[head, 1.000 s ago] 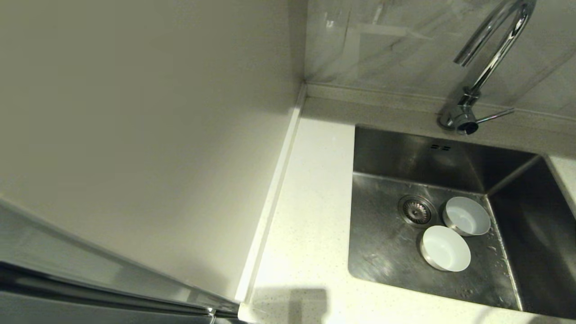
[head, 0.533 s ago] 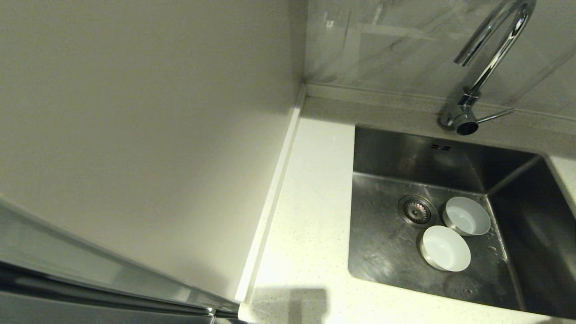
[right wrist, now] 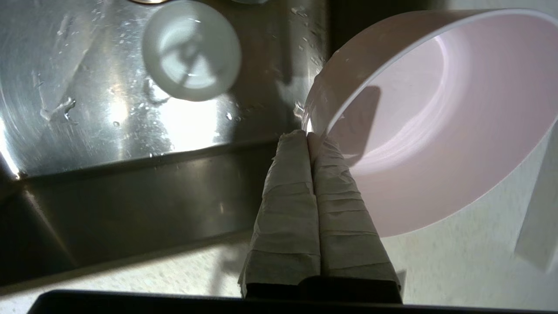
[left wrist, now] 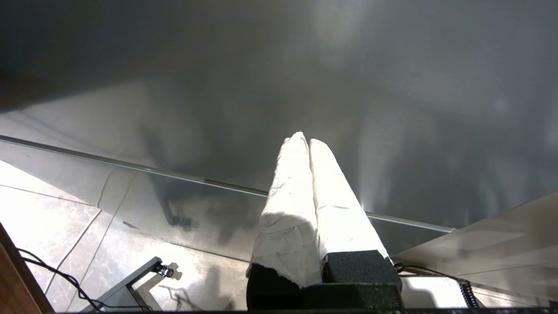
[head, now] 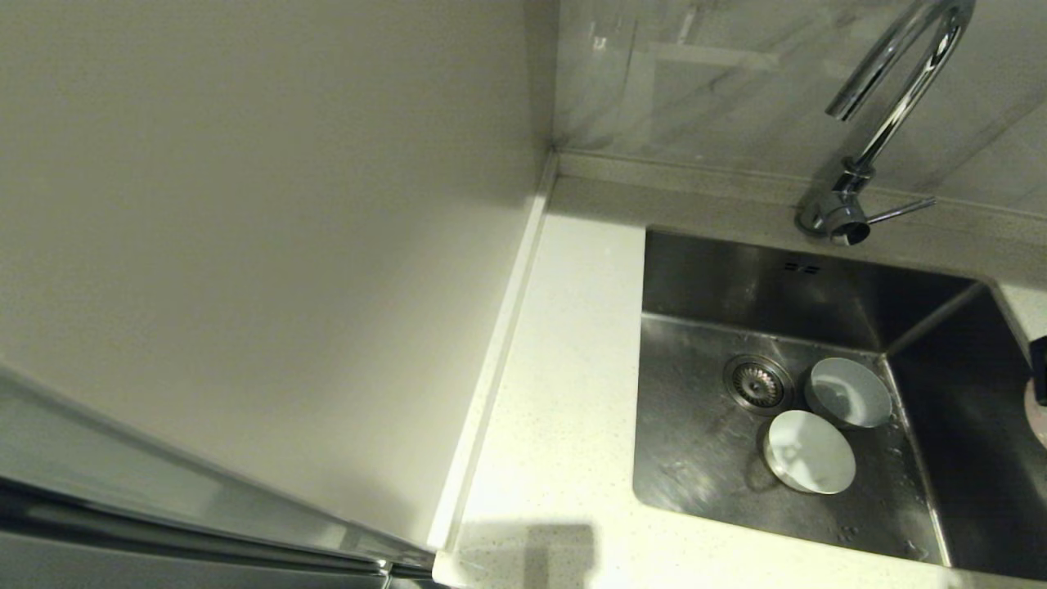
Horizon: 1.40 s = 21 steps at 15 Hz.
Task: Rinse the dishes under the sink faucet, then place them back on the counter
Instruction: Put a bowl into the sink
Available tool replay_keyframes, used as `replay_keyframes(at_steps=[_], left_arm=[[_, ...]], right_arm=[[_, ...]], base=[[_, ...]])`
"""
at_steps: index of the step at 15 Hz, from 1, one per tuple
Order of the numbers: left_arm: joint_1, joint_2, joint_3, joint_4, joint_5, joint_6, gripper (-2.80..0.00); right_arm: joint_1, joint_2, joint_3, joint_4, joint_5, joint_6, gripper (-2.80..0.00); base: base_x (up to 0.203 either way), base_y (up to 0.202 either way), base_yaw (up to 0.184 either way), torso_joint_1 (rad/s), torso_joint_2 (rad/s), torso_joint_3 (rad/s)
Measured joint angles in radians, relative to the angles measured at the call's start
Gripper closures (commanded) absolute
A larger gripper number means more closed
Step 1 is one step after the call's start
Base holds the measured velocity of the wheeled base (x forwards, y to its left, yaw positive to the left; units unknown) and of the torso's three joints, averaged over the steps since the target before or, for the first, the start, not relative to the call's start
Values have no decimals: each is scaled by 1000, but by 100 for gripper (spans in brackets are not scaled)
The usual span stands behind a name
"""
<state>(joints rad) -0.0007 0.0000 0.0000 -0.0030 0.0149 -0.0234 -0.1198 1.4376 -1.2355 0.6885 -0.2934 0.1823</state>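
Right wrist view showed the right gripper [right wrist: 307, 136] with its tape-wrapped fingers [right wrist: 287, 205] pressed together on the rim of a pale pink round bowl [right wrist: 436, 122], pinching the wall so the bowl hung tilted above the speckled white stone counter [right wrist: 457, 270] at the edge of the stainless steel sink [right wrist: 87, 187]. In the head view that arm barely showed at the right border, with a sliver of the pink bowl [head: 1039, 413] beside it. Two small white bowls with greyish sides [head: 810, 451] [head: 848, 393] sat touching on the basin floor just beside the round slotted drain strainer [head: 757, 381], well below the tall chrome gooseneck faucet [head: 891, 98]. The left gripper [left wrist: 308, 141], fingers closed on nothing, hung parked away from the sink.

Judging from this, the grip was the weak point: a thin pinch on one wet-looking rim could let the bowl swing or slip, dropping it onto the bowls below or clipping the sink's edge.
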Motion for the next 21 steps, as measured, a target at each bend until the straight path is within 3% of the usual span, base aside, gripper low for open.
replay_keyframes(at_steps=[4, 15, 21], left_arm=[[0, 0, 0, 1, 0, 0, 0], [0, 0, 0, 0, 0, 0, 0], [0, 0, 0, 0, 0, 1, 0]], right_arm=[[110, 157, 19, -183, -134, 41, 0], [174, 471, 167, -536, -145, 91, 0], [166, 616, 183, -618, -160, 129, 0]], base=[[0, 0, 0, 0, 0, 0], [0, 0, 0, 0, 0, 0], [0, 0, 0, 0, 0, 0]])
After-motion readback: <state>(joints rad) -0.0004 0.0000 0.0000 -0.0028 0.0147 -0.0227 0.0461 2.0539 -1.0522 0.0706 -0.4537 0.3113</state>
